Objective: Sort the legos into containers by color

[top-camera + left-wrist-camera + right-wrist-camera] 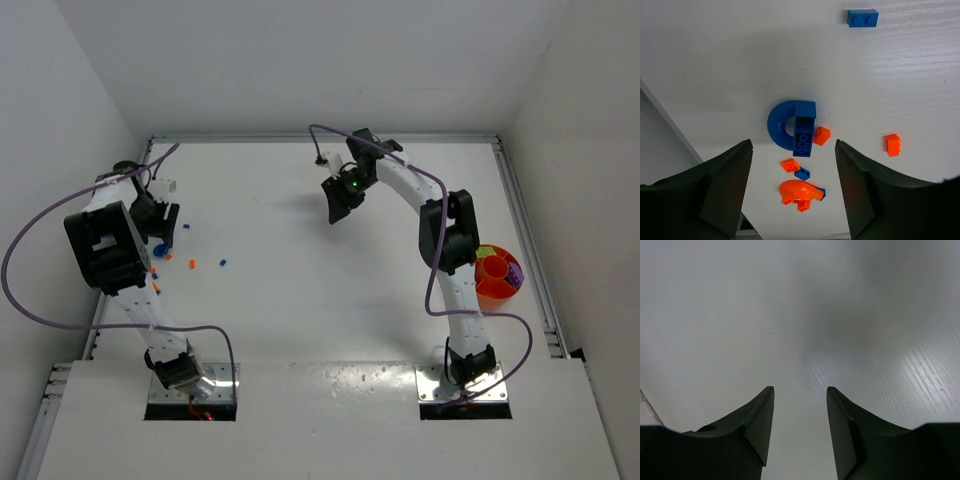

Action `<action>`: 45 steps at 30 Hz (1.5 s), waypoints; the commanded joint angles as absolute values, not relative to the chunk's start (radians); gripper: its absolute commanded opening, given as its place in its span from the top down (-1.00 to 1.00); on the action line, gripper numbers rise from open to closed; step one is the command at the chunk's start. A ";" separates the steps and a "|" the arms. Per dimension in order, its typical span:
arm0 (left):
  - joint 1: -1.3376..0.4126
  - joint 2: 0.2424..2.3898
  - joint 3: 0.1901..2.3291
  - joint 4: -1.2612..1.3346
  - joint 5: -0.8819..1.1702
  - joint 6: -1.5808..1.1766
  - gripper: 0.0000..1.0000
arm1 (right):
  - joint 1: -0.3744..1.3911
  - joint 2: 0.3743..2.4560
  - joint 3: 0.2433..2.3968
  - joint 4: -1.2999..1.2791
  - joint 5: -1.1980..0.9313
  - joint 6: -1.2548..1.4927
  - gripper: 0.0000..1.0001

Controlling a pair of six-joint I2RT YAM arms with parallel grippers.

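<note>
Two pincers: both released and empty, one over the bricks, one idle.
Left pincer (792,147): dark jaws spread wide, hanging above the loose pile at the left of the white desk (300,310), with nothing gripped. The spread looks chosen to straddle the biggest piece.
Right pincer (800,388): jaws parted with only bare desk beneath, out toward the far middle and well apart from bricks and bowl. It is probably parked there to stay out of the other arm's way.
Blue plastic arch brick (776,125): a glossy half-ring lying flat, centred under the left pincer. A blue studded brick (804,137) touches its open end; whether the two are clipped together I cannot tell.
Orange plastic bricks (821,135): small, hard and sharp-cornered. One sits just beside the studded brick; another (892,145) lies apart to the right.
Orange rounded piece (799,190): a smooth domed shape nearest the wrist, with a small blue tile (801,173) just beside it.
Blue two-stud brick (863,18): lies alone, farther out.
Round orange plastic bowl (490,290): has inner dividers and sits at the desk's right edge beside the right arm, well apart from the pile. Something purple (513,270) shows in one compartment.
Desk surface: matte white with fine streaks, and it looks slick, so a nudged brick may skid.
Step judged: lining up a pick from the unsorted blue and orange pile.
</note>
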State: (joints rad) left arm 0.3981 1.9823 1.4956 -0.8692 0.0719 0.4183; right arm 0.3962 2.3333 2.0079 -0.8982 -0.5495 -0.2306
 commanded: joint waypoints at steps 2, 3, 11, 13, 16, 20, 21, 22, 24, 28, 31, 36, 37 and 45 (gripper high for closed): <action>0.394 2.002 1.517 -0.851 0.057 0.393 -0.44 | 0.397 2.296 2.006 -0.877 -0.545 -0.225 0.06; 0.394 2.002 1.517 -0.851 0.057 0.393 -0.42 | 0.397 2.296 2.006 -0.877 -0.545 -0.225 0.06; 0.394 2.013 1.497 -0.832 0.037 0.383 -0.34 | 0.397 2.287 1.997 -0.868 -0.535 -0.225 0.06; 0.394 2.022 1.487 -0.831 0.037 0.373 -0.30 | 0.397 2.287 1.997 -0.868 -0.535 -0.225 0.06; 0.394 2.022 1.486 -0.822 0.037 0.362 -0.24 | 0.397 2.287 1.997 -0.868 -0.535 -0.225 0.06; 0.394 2.043 1.486 -0.822 0.037 0.353 -0.16 | 0.397 2.287 1.988 -0.868 -0.535 -0.225 0.06; 0.394 2.043 1.486 -0.822 0.037 0.344 -0.13 | 0.397 2.287 1.988 -0.868 -0.526 -0.225 0.06; 0.394 2.043 1.486 -0.822 0.037 0.344 -0.13 | 0.397 2.287 1.988 -0.868 -0.526 -0.225 0.06; 0.394 2.052 1.486 -0.822 0.037 0.344 -0.13 | 0.397 2.278 1.988 -0.868 -0.526 -0.225 0.06; 0.394 2.052 1.468 -0.822 0.037 0.344 -0.13 | 0.397 2.278 1.979 -0.868 -0.526 -0.225 0.06; 0.394 2.052 1.468 -0.822 0.037 0.344 -0.13 | 0.397 2.278 1.979 -0.859 -0.526 -0.225 0.06; 0.394 2.063 1.468 -0.822 0.047 0.334 -0.11 | 0.397 2.287 1.988 -0.859 -0.517 -0.216 0.06; 0.394 2.063 1.459 -0.822 0.048 0.334 -0.08 | 0.397 2.287 1.988 -0.859 -0.517 -0.216 0.06; 0.394 2.074 1.459 -0.822 0.075 0.325 0.18 | 0.397 2.278 1.988 -0.859 -0.526 -0.207 0.06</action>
State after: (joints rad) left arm 0.3981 2.0556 1.4666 -0.8261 0.0433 0.3336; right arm 0.3962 2.3333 1.9816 -0.8898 -0.5156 -0.2230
